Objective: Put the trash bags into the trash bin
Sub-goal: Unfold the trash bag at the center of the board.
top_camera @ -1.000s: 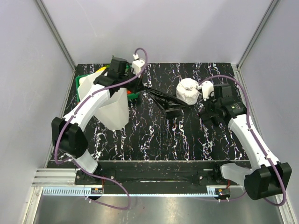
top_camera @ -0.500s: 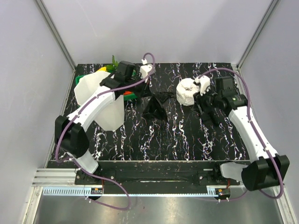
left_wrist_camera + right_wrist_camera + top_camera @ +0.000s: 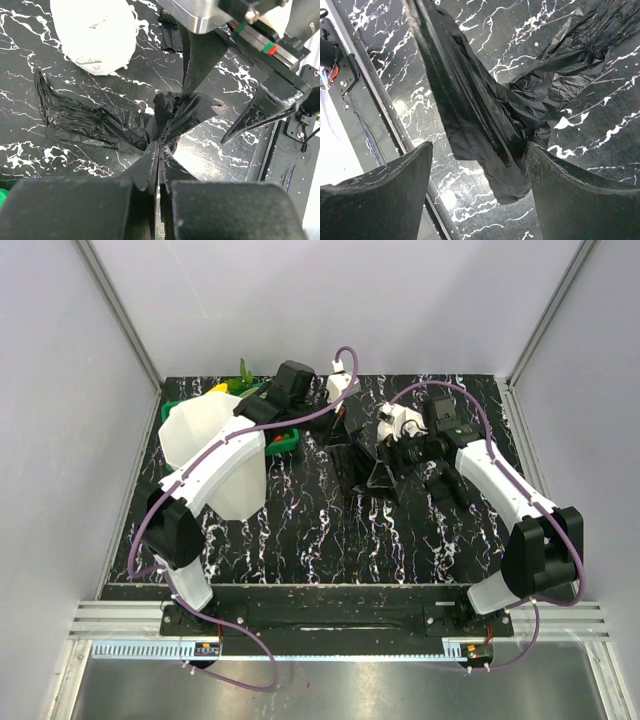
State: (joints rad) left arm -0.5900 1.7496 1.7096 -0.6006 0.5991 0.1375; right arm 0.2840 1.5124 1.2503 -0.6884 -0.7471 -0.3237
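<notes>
Surface: black marble-pattern table (image 3: 320, 530) with white veins is carrying everything, and its glossy top is throwing back glare.
Room: plain pale grey walls (image 3: 330, 300) are closing in three sides, with aluminium posts (image 3: 120, 310) running up the back corners.
Trash bag: thin glossy black plastic film trash bag (image 3: 100, 125), crinkled and shapeless, is sitting mid-table between the arms. One end is being pulled up, the rest is trailing on the table.
Left claw (image 3: 159, 160): fingers are pressing together on a bunched fold of the trash bag.
Right claw (image 3: 479, 147): is standing wide, with its fingers straddling a hanging fold of the film and not clamping it.
Trash bin: tall white translucent plastic trash bin (image 3: 215, 455), with a faceted rim and tapering down, is standing at table left, well apart from the trash bag.
Around: green basket of toy vegetables (image 3: 275, 440) is sitting just behind the trash bin. White rounded roll of plastic (image 3: 95, 35) is lying near the bag's trailing end.
In the way: left arm is crossing over the trash bin's rim in the top view.
</notes>
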